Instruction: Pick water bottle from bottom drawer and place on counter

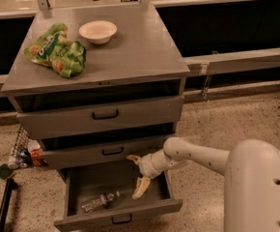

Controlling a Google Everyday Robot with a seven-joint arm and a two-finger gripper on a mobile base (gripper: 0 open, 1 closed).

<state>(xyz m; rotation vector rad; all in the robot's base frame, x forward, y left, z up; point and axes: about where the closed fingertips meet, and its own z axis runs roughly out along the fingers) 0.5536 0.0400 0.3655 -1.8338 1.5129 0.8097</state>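
Inside the open grey bottom drawer (pixel 152 210), crinkled clear water bottle (pixel 99 200) lies at 8 o'clock from the gripper (pixel 137 173), curved tan fingers (pixel 141 188) spread, empty.

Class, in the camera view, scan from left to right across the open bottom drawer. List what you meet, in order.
In the bottom drawer: water bottle lying on its floor → gripper, fingers open, over the drawer's right half → arm stretching off right.

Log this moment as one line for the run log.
phase: pre-grasp | hand: open, over open bottom drawer | water bottle: lying in drawer, ungrasped | counter: no bottle yet
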